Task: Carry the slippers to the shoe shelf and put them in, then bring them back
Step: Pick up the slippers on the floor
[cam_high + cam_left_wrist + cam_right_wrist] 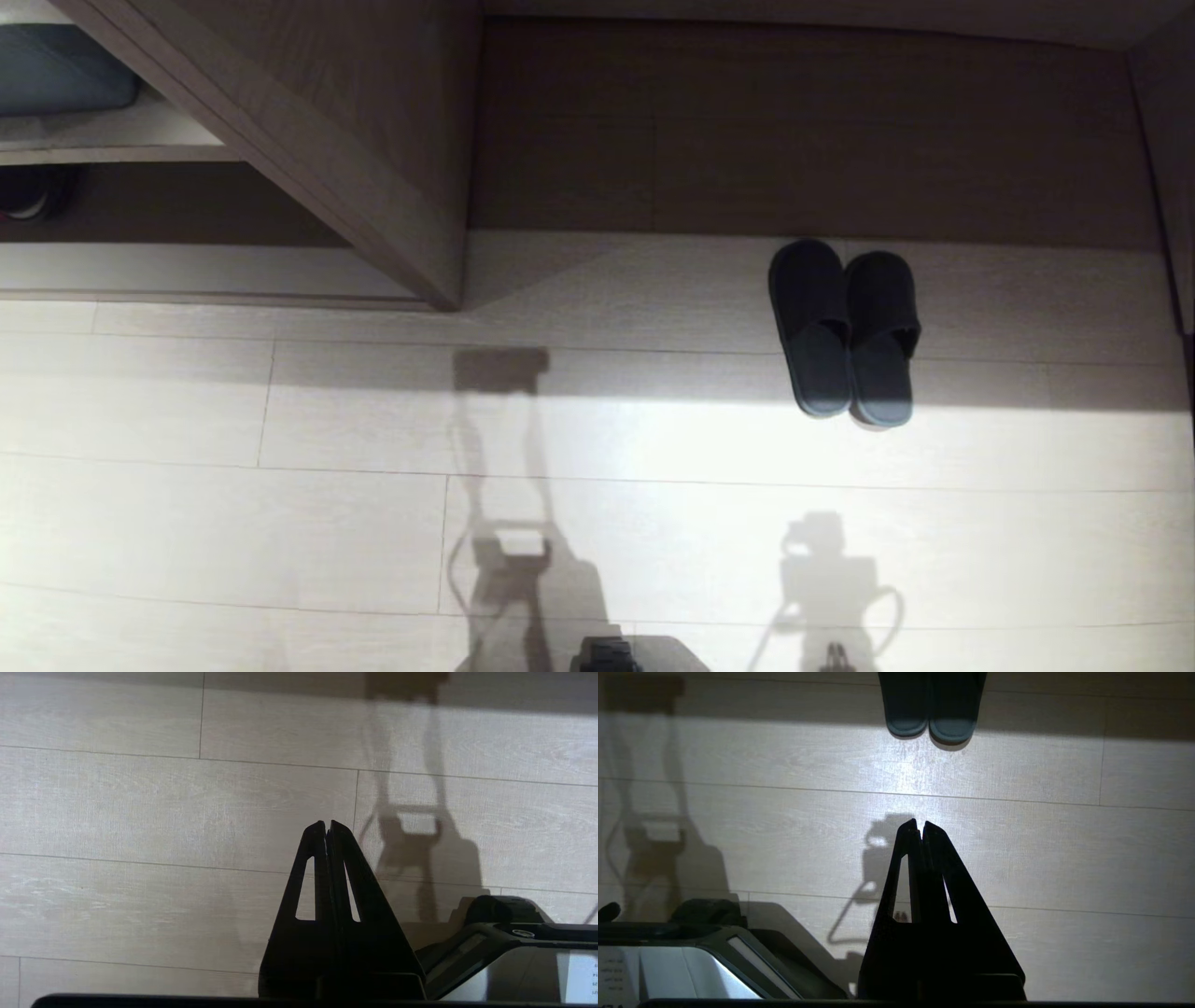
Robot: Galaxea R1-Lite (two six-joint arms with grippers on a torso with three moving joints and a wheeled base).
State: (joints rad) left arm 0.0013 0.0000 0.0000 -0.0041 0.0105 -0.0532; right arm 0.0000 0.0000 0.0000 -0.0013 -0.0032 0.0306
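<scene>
The slippers are a dark grey pair lying side by side on the pale floor at the right, toes toward a dark recess. Their heel ends show far ahead of my right gripper in the right wrist view. My right gripper is shut and empty, hanging over bare floor well short of them. My left gripper is also shut and empty over bare floor. The shoe shelf stands at the far left, with a raised light bottom plank and a slanted divider panel.
A lone black shoe sits deep in the shelf's left end, under a board holding a grey-blue object. The dark recess lies behind the slippers. My own base shows beside both grippers. Arm shadows fall on the floor.
</scene>
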